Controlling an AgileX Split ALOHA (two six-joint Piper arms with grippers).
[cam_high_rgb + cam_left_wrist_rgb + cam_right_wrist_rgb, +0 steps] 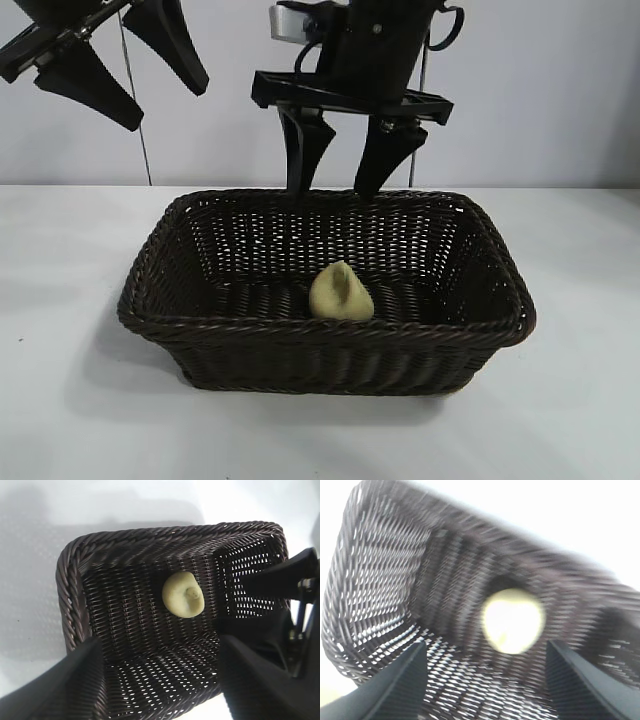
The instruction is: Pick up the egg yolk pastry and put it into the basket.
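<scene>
**Wicker basket holds the pastry; right claw stands empty above it**

Dark brown wicker fills the middle of the exterior view: the basket (325,290) sits on the white desk (70,400), and the egg yolk pastry (341,292) lies on its woven floor, clear of the walls, near the basket's centre. It is a small pale yellow-green lump, smooth and matte, rising to a soft peak. The right claw (345,160) hangs over the far rim at 12 o'clock, fingers spread, gripping nothing and well clear of the pastry. The left claw (120,65) sits high at 10 o'clock, also spread and empty, idle.

From the left wrist view, the pastry (183,593) looks rounded with a shallow crease on top, resting apart from every wall of the basket (75,575). The dark fingers in the foreground stand wide apart, and another dark arm crowds one edge.

In the right wrist view, the pastry (512,621) is a bright blurred disc on the basket floor (375,580), framed between two parted fingers (400,685) that do not touch it.

Judging by how things lie, the drop is made and the step in hand is the retreat. To do it well, the right claw should lift straight up with fingers kept parted, clearing the braided rim before swinging aside, so it neither snags the weave nor nudges the basket.
</scene>
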